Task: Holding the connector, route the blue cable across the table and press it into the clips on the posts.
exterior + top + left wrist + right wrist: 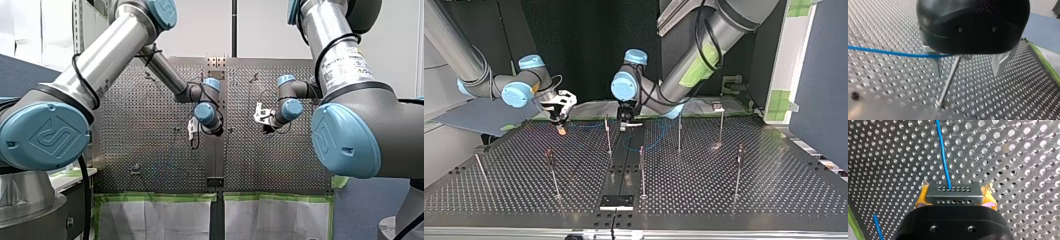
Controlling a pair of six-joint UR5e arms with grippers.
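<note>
In the right wrist view my right gripper (955, 193), with yellow pads (923, 195), is shut on the grey connector (953, 192). The blue cable (944, 157) runs from the connector straight ahead over the perforated table. My left gripper (968, 75) stands open, its metal fingers (999, 63) on either side of a thin post (948, 85). There the blue cable (898, 53) reaches one finger; the post's top is hidden by the gripper body. In the top view my right gripper (560, 120) is at the left and my left gripper (626, 120) is near the middle post (607, 132).
Several thin upright posts (642, 170) stand spread over the perforated table (774, 190). A loose stretch of blue cable (659, 140) lies between the far posts. A black plate (616, 201) sits at the table's near edge in the top view. Green tape edges the table (160, 196).
</note>
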